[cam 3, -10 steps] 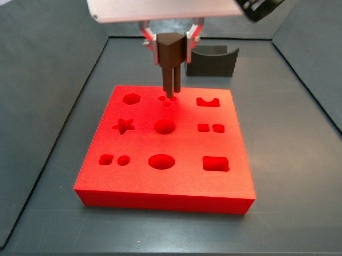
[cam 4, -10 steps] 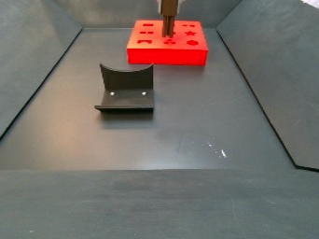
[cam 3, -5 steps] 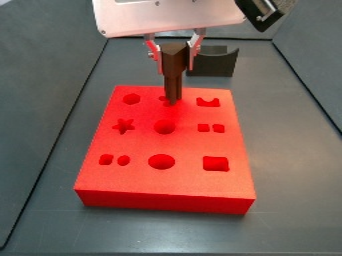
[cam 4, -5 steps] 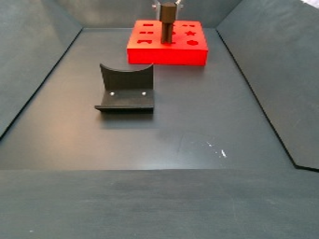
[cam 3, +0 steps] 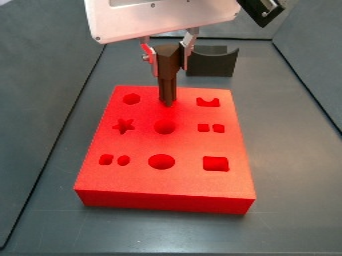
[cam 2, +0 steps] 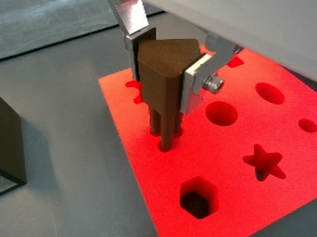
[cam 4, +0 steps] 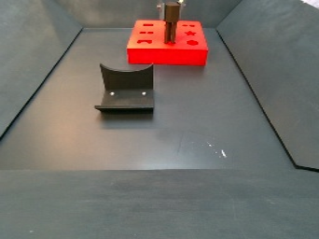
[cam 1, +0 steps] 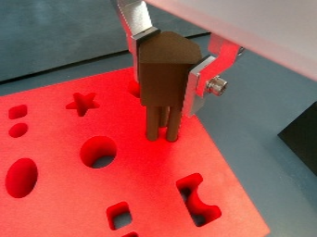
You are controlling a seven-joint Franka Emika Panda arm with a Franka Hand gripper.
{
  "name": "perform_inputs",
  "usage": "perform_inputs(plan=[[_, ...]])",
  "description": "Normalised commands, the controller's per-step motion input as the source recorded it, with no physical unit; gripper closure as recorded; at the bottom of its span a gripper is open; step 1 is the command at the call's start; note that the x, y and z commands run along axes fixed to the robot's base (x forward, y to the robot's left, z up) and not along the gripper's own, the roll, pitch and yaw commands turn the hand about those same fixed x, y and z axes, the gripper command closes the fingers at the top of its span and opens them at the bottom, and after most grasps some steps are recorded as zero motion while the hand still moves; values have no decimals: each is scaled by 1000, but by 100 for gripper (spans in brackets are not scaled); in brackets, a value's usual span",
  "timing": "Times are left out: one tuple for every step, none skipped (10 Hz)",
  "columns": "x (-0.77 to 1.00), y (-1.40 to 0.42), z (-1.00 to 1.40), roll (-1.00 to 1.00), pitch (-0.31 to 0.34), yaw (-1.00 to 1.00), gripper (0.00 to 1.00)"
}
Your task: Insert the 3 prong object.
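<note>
The 3 prong object (cam 3: pixel 168 76) is a dark brown peg, held upright between the fingers of my gripper (cam 3: pixel 170 50). It stands over the back middle hole of the red board (cam 3: pixel 187 185). Its prongs reach down to the board's surface there; how deep they sit I cannot tell. Both wrist views show the object (cam 1: pixel 161 79) (cam 2: pixel 158 85) clamped between the silver fingers (cam 1: pixel 206 72) (cam 2: pixel 196 78), with its prongs touching the red board (cam 1: pixel 74 199) (cam 2: pixel 247 199). In a side view the object (cam 4: pixel 167 10) stands on the far board (cam 4: pixel 169 58).
The dark fixture (cam 4: pixel 125 89) with a curved notch stands on the grey floor, apart from the board; it shows behind the board in a side view (cam 3: pixel 214 62). The board has several other shaped holes, such as a star (cam 3: pixel 123 126) and a circle (cam 3: pixel 166 126). Dark walls enclose the floor.
My gripper has lowered with the 3 prong object in it, bringing the prongs down onto the back middle hole. The board and the fixture have not moved.
</note>
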Motion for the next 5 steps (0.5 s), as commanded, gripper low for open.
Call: perform_inputs(plan=[[80, -89, -254, 114, -29, -111, 100], [31, 0, -280, 171, -21, -363, 100], [31, 46, -231, 166, 0, -451, 100], [31, 100, -186, 166, 0, -540, 100], [43, 74, -163, 160, 0, -549, 100]])
